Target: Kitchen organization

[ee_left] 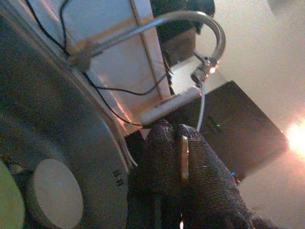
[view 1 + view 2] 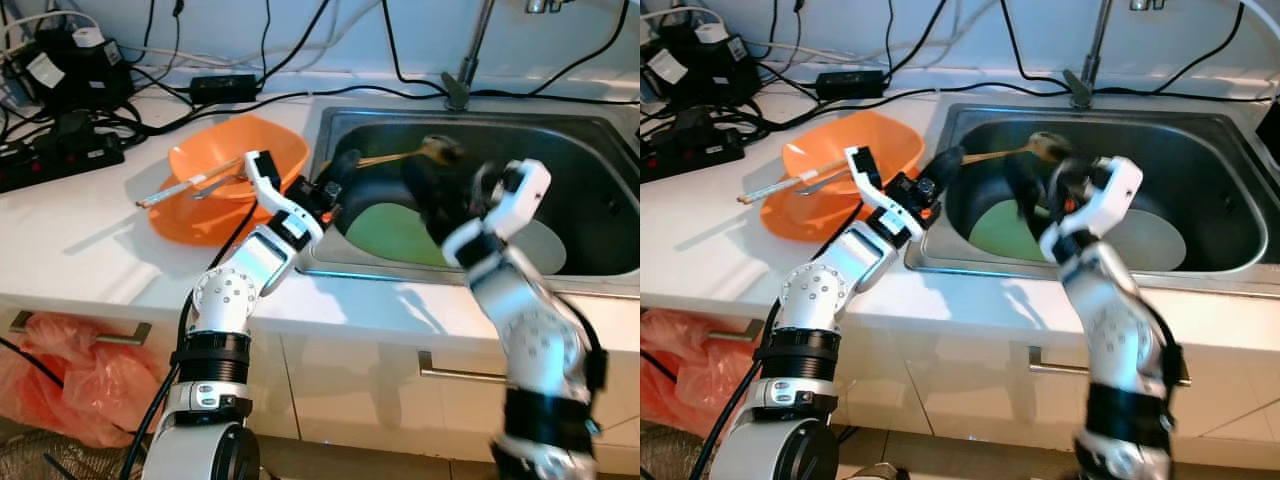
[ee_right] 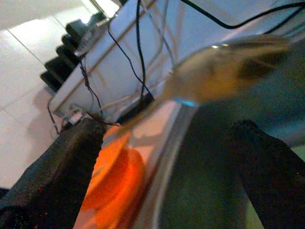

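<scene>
**Spoon Transfer Over the Sink: Handover Stage**

While the gold-coloured metal spoon (image 2: 405, 155) is lifted above the sink (image 2: 600, 135), the step in hand appears to be its removal toward the counter.

1. At the 9 o'clock side of the head view, power strips and cables (image 2: 60, 100) occupy the countertop (image 2: 70, 240). Keep the travel path away from them.
2. Toward the centre, at roughly 10 o'clock from the sink, sits the orange bowl (image 2: 275, 145), holding chopsticks (image 2: 185, 185) and a metal utensil whose type cannot be told. This bowl is judged to be the collection point for loose utensils.
3. The left gripper (image 2: 340, 175) reaches over the sink's near-left rim. Its fingers (image 1: 167, 157) are pressed together, pinching the spoon's handle end. The spoon extends from there toward 2 o'clock, bowl end raised over the basin.
4. Below the spoon lie a green plate (image 2: 385, 235) and a white plate (image 2: 545, 245) on the sink floor.
5. At 3 o'clock from the left gripper, the right gripper (image 3: 167, 138) is motion-blurred in the head view. In its wrist view the fingers stand spread, with the spoon bowl just beyond them, not touching.

Next move, as judged: either swing the spoon to the orange bowl with the left arm, or bring the right fingers around the spoon before the left grip releases. Premature release would likely drop the spoon onto the plates.
</scene>
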Controlling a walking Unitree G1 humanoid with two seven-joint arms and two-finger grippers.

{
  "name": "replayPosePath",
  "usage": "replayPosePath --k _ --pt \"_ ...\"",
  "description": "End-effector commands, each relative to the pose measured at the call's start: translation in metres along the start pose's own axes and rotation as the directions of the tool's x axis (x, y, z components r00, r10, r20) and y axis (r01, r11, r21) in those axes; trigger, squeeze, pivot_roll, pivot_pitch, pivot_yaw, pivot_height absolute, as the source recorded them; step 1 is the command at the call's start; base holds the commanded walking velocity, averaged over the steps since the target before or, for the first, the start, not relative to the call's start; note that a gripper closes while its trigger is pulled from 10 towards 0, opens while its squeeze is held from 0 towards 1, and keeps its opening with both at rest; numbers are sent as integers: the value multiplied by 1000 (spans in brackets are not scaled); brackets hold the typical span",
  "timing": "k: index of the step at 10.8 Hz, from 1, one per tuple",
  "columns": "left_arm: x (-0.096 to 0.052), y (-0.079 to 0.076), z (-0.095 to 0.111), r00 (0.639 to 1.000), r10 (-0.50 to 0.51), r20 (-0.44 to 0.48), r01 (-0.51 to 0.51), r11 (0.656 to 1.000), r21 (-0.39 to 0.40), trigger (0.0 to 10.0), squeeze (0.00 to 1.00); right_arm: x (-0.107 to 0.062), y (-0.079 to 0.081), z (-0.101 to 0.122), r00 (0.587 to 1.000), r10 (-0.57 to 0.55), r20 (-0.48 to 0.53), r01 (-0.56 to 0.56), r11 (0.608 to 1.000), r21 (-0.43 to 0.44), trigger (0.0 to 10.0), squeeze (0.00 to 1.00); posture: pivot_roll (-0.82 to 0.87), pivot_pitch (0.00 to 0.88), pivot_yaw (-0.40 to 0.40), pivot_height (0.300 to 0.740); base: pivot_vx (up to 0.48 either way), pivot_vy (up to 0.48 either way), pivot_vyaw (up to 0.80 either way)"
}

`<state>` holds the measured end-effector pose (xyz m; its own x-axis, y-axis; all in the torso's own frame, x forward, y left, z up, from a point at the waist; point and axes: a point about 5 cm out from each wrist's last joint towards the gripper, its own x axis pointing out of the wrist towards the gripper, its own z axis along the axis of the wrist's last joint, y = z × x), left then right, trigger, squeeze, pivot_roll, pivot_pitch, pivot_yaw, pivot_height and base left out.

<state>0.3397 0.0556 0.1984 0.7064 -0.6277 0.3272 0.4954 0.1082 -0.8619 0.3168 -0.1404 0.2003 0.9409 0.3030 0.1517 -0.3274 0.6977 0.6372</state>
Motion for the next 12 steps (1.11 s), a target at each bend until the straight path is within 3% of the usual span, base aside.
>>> replayPosePath --k 1,4,5,12 --pt "12 -12 -26 997 -71 -12 69 992 -103 0 0 4 1 3 1000 2 10 -2 1000 27 10000 0 40 55 54 740 0 0 0" --pt "11 -12 -30 996 -78 -34 74 989 -125 0 0 12 4 7 999 21 30 -22 998 53 10000 0 38 53 48 740 0 0 0" --pt "10 -14 -32 994 -93 -47 86 987 -139 0 0 13 4 8 999 21 39 -23 998 60 0 0 38 53 48 740 0 0 0" --pt "9 -19 -42 986 -134 -99 115 977 -182 0 0 15 -3 12 996 -19 85 2 982 190 0 0 38 55 51 740 0 0 0"
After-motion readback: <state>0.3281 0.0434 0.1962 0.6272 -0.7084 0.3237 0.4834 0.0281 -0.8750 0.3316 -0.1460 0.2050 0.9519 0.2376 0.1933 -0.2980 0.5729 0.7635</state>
